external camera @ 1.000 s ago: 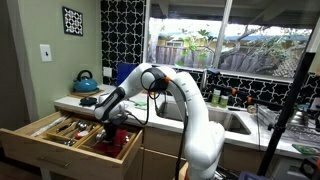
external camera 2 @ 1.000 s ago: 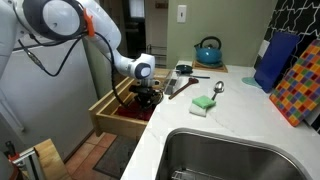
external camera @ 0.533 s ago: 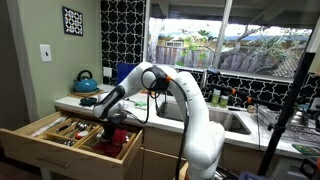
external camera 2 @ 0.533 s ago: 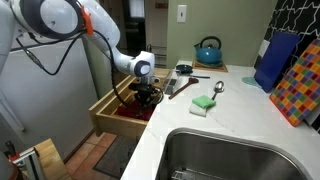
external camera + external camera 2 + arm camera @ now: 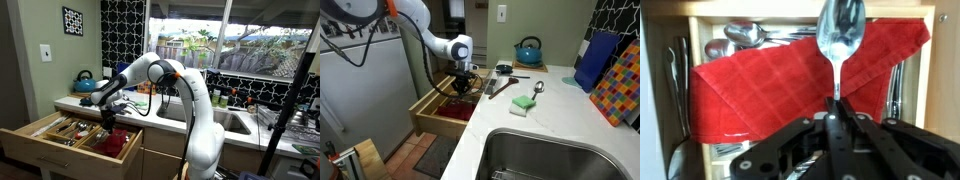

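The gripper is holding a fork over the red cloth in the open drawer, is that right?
Not quite: it holds a spoon, not a fork. The wrist view shows the rounded bowl, with the handle pinched in the gripper over the red cloth in the open drawer.

A shiny metal spoon [image 5: 840, 38] is clamped by its slim handle in the pincer [image 5: 836, 102]. Its oval bowl points away from the wrist, hollow side towards the camera. It hangs over a red cloth [image 5: 750, 90] in the open drawer [image 5: 60, 153].
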`<state>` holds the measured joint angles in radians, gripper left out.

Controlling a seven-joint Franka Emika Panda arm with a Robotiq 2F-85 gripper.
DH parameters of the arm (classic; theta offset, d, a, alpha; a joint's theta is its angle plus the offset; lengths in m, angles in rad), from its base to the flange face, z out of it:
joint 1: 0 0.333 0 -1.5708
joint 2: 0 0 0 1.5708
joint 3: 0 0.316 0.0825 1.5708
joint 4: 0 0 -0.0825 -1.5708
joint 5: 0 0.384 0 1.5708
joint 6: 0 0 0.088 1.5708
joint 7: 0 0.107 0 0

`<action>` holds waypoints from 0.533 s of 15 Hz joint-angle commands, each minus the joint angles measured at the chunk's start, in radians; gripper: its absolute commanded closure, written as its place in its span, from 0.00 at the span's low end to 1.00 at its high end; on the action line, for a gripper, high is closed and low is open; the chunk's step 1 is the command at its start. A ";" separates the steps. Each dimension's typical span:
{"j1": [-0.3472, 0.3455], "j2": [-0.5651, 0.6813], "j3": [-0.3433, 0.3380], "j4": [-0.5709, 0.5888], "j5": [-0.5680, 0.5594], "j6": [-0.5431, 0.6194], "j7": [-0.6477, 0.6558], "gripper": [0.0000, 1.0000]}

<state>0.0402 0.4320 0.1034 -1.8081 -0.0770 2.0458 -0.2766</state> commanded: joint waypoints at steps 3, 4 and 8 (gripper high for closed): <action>0.004 -0.015 -0.004 0.005 0.001 -0.012 0.003 0.92; 0.004 -0.010 -0.004 0.005 0.001 -0.012 0.003 0.92; -0.001 -0.033 0.001 0.008 0.004 -0.008 -0.018 0.96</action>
<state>0.0408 0.4294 0.1034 -1.8044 -0.0772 2.0385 -0.2735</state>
